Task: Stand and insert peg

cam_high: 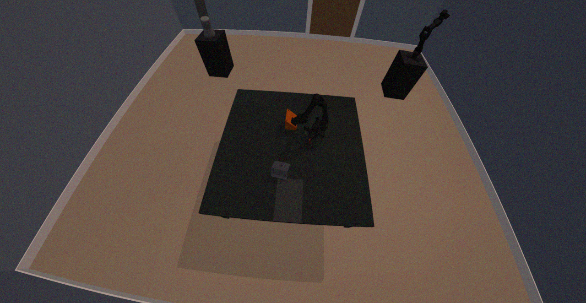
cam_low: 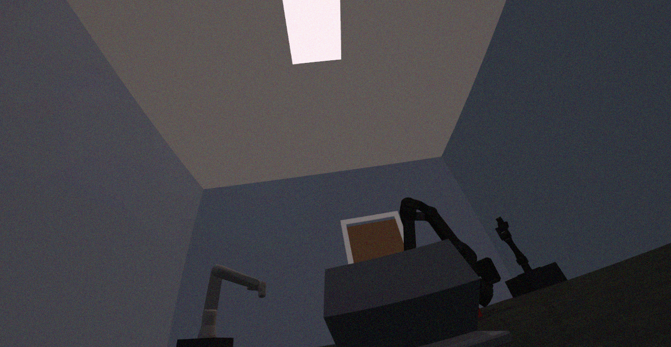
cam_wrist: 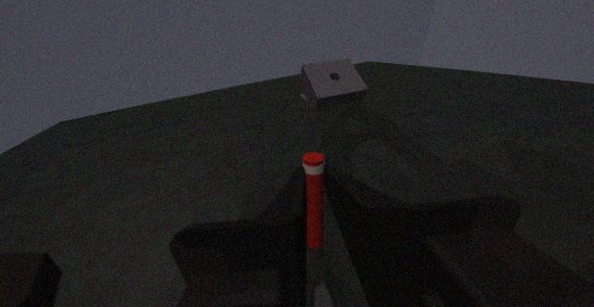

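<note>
While the gripper (cam_high: 312,134) grips it, the red peg (cam_wrist: 314,200) stands upright.
Its white band sits on top, well short of the sloped panel (cam_wrist: 333,81) across the counter (cam_wrist: 464,126).

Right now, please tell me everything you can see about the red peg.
The peg is a slim red cylinder with a smooth, matte look. A white band circles it just under its red top cap, so the plain end points down. In the wrist view it stands upright, in line with the sloped panel far behind it. The gripper is shut on it, though the fingers themselves are too dark to make out. Whether its base touches the table cannot be told.
</note>
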